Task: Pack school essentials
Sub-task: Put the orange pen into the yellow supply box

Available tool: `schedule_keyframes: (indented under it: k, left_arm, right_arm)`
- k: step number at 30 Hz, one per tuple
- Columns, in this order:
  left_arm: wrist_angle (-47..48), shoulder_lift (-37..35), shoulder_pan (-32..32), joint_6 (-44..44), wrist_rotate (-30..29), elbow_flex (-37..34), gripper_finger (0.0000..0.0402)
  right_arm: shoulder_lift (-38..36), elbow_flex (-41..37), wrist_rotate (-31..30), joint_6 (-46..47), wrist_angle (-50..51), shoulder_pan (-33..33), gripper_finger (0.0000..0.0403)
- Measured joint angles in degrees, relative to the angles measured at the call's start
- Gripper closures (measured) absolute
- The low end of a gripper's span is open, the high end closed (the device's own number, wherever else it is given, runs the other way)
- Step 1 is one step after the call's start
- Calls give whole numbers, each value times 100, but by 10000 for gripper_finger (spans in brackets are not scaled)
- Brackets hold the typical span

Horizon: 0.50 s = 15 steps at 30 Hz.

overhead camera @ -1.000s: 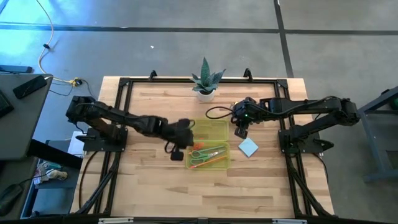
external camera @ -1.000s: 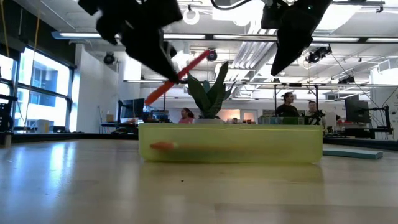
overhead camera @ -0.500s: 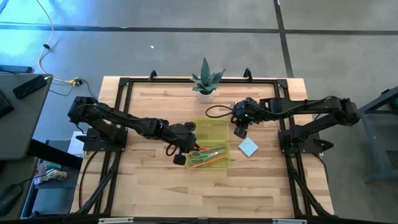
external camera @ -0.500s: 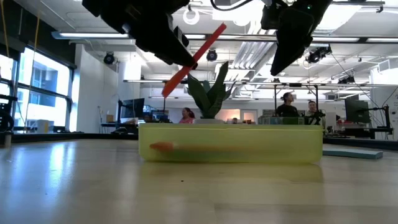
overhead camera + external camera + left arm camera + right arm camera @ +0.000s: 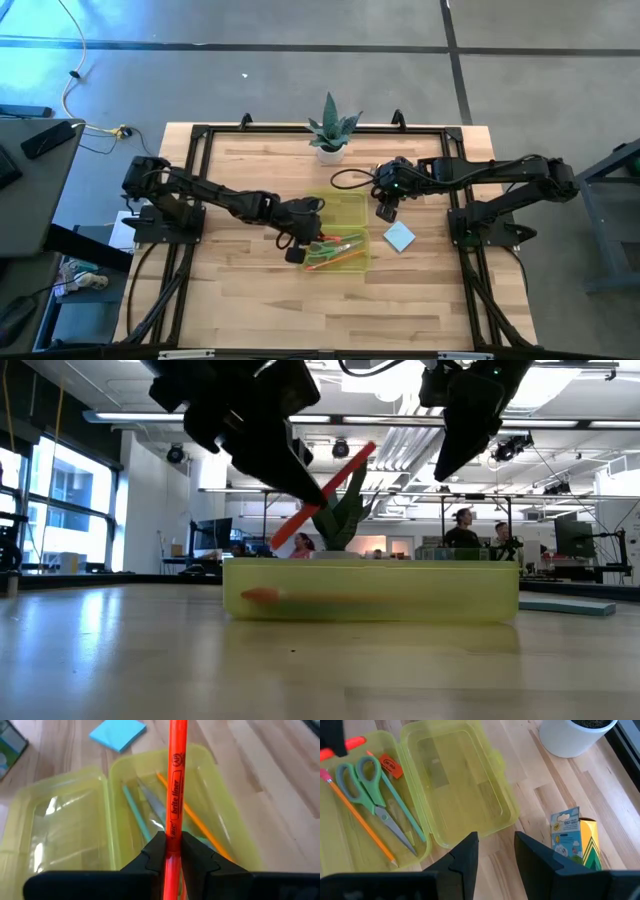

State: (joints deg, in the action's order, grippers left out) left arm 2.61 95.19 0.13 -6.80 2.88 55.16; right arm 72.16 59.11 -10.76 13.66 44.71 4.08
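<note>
My left gripper (image 5: pixel 300 238) hovers over the open yellow-green case (image 5: pixel 350 212) and is shut on an orange-red pen (image 5: pixel 176 780). The case's near half holds green-handled scissors (image 5: pixel 367 787), an orange pencil (image 5: pixel 357 820), a teal pen (image 5: pixel 402 810) and a small red piece (image 5: pixel 390 765). Its other half (image 5: pixel 455 780) lies open beside it. My right gripper (image 5: pixel 496 852) is open, above the table at the case's far right corner, touching nothing. The blue note pad (image 5: pixel 400 237) lies flat to the right of the case. The crayon box (image 5: pixel 574 840) lies on the wood near the pot. My left gripper pinches the orange-red pen's barrel (image 5: pixel 173 832) between its two fingers (image 5: pixel 196 854), and the pen runs on forward past the fingertips. The pen is lifted clear above the case and tilted, one end high (image 5: pixel 365 455) and the other low (image 5: pixel 280 538).
A spiky green plant in a white pot (image 5: pixel 330 135) stands at the table's far edge behind the case. A black metal frame (image 5: pixel 200 135) borders the table. Bare wood (image 5: pixel 250 300) lies near and left of the case. People show in the room behind (image 5: pixel 462 525).
My left gripper has carried the pen toward the table's right and near edge, from beside the case's left wall to above its near half, sinking a little. The pen has stayed tilted in the hold. The right arm has kept still.
</note>
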Motion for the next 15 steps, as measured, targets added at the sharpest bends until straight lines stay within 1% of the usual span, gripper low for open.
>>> schedule_keyframes:
  k: [4, 7, 9, 15]
  left_arm:
    - [25, 99, 113, 105, -2, -2, 367]
    - [13, 162, 191, 350, 4, -2, 367]
    - [61, 178, 240, 497, 110, -2, 367]
    - [63, 176, 322, 578, 190, -2, 366]
  right_arm:
    - [0, 0, 0, 45, 0, 0, 284]
    - [0, 0, 0, 76, 2, -4, 284]
    - [0, 0, 1, 171, 2, -32, 284]
    - [0, 0, 2, 321, 2, -211, 284]
